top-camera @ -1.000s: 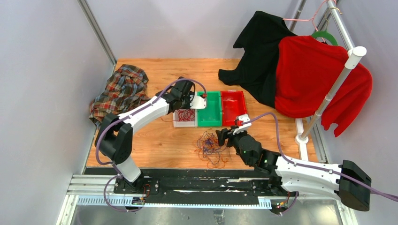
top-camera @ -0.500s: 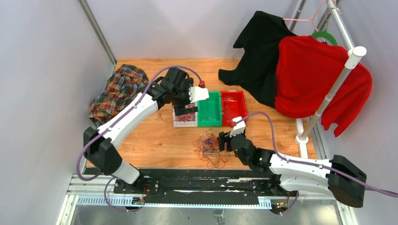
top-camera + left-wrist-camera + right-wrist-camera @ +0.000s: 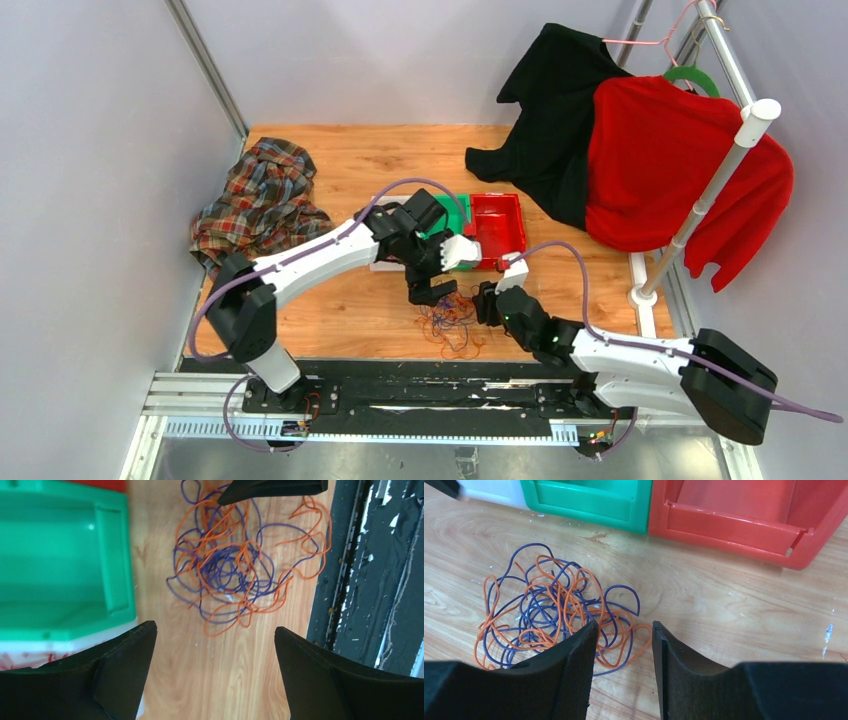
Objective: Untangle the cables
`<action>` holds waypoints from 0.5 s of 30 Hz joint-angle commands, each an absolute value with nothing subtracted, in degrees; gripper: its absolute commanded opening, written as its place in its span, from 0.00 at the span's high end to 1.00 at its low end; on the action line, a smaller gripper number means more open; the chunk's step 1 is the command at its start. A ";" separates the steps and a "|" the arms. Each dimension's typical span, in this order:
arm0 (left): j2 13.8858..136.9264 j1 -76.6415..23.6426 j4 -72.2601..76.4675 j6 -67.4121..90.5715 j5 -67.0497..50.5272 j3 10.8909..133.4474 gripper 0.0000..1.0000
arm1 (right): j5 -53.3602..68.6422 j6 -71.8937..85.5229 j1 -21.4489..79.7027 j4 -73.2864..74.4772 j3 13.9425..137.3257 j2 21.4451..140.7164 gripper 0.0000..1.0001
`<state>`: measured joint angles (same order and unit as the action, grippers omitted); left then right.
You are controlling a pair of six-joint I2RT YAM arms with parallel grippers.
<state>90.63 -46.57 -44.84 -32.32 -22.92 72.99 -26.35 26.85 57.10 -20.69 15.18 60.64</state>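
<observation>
A tangle of orange and purple cables [image 3: 450,320] lies on the wooden table near the front edge. It also shows in the left wrist view [image 3: 235,575] and the right wrist view [image 3: 554,615]. My left gripper [image 3: 430,290] hovers over the tangle's far left side, open wide and empty [image 3: 214,628]. My right gripper [image 3: 487,300] is low at the tangle's right edge, open a finger's width and empty [image 3: 624,624], with an orange loop lying between its fingers. Red cables [image 3: 15,657] lie in a white bin, mostly hidden by my left arm.
A green bin [image 3: 455,215] and a red bin [image 3: 497,222] stand side by side behind the tangle, the white bin [image 3: 385,265] to their left. A plaid shirt [image 3: 260,195] lies at the far left. Black and red garments [image 3: 640,160] hang on a rack at the right. The black rail [image 3: 370,580] borders the table's front.
My left arm has swung from the white bin toward the front right and now hangs over the tangle. My right gripper has crept a little closer to the tangle.
</observation>
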 commanded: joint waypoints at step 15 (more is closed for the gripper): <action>111.71 -49.73 -41.11 -43.94 -33.91 87.59 0.31 | -30.95 34.35 55.95 -6.71 11.10 37.57 0.53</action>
<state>109.12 -48.66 -41.76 -38.79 -31.18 85.34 -28.32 32.01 56.82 -12.36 11.38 39.94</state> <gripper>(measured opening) 0.711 0.479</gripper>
